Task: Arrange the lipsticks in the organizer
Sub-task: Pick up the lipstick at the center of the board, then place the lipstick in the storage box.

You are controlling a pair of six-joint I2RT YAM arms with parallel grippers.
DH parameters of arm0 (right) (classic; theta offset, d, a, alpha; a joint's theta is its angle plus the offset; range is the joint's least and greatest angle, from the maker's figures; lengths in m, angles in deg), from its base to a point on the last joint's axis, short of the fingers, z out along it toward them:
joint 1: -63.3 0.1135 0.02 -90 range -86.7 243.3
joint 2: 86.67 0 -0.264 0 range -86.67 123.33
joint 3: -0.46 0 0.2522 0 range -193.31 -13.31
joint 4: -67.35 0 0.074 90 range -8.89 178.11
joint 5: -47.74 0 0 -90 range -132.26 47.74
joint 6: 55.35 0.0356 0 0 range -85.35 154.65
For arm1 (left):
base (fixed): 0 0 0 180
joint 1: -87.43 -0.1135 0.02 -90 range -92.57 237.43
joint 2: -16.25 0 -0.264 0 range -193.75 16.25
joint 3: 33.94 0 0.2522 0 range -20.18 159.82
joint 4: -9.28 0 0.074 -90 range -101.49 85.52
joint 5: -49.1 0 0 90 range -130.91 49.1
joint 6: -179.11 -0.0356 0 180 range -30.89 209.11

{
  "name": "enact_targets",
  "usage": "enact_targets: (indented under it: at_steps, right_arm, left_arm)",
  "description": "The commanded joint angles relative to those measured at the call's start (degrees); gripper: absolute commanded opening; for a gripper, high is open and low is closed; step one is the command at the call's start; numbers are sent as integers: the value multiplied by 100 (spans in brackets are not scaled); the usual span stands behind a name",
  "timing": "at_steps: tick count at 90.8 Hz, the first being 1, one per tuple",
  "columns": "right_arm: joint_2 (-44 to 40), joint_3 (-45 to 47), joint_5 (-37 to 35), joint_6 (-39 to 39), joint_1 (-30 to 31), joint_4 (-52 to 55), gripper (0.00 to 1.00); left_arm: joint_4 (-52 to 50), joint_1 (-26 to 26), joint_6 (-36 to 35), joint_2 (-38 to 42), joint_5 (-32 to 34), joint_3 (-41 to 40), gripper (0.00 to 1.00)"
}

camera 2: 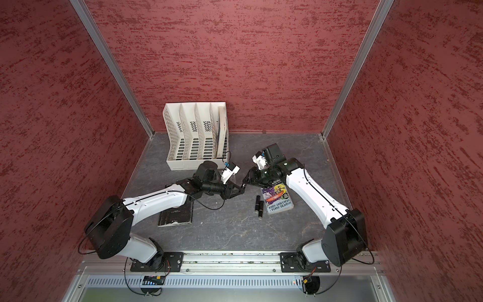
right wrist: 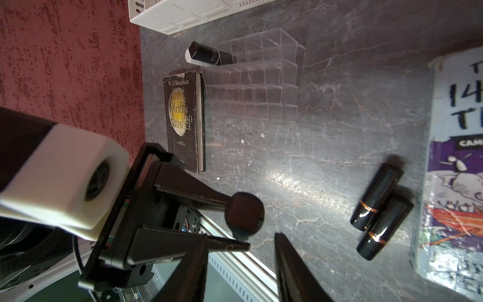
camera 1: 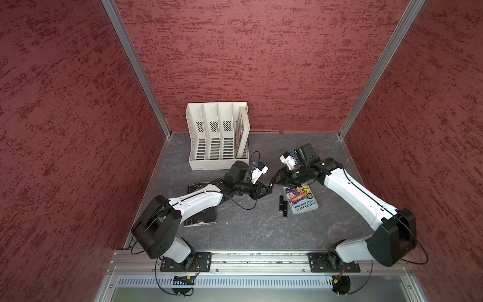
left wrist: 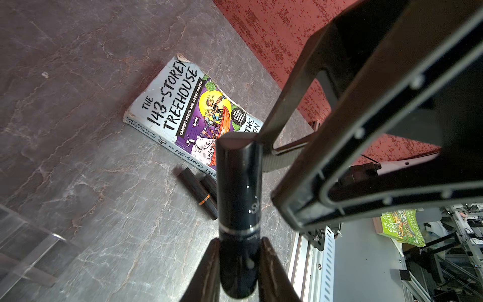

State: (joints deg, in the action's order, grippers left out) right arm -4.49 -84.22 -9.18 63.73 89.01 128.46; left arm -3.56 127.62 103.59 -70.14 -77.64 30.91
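A dark hardback book point(right wrist: 183, 117) lies flat at the left of the surface point(camera 1: 248, 230), partly under the left arm. Just beside it stands the clear organizer point(right wrist: 261, 89). One black-and-white lipstick point(right wrist: 206, 56) leans in a cell of the row nearest the white file rack point(camera 1: 217, 136). In both top views the left wrist covers most of the organizer. The rack holds one book point(camera 1: 241, 130) in its rightmost slot.

The left tool point(left wrist: 239, 243) is clenched on the base of a glossy black lipstick point(left wrist: 239, 188), held above the surface. The right tool point(camera 1: 274, 181) faces it with its jaws apart, grasping nothing. One finger point(left wrist: 277, 115) stands against the lipstick's free end; whether it touches is unclear.

Further right, two black lipsticks point(right wrist: 376, 198) point(right wrist: 384, 230) lie side by side, touching, just beside a worn paperback point(camera 1: 302, 200) whose far end is under the right arm.
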Motion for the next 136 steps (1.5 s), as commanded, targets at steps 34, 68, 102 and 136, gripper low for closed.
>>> enact_targets:
  at_steps: [34, 68, 102, 136]
  right_arm:
    - [441, -225, 29, 480, -3, -457, 34]
    - [519, -159, -217, 747, 192, -793, 22]
    - [972, -525, -3657, 875, 1426, -2227, 16]
    - [2586, -1498, -5787, -392, 2435, -3773, 13]
  left_arm:
    - [4, 25, -143, 129, 69, 66, 15]
    - [-151, 21, -19, 194, 328, 122, 31]
    - [-2917, -1503, 1183, 1795, 3730, 47, 91]
    - [-1752, -2744, 1350, 2532, 2425, -704, 90]
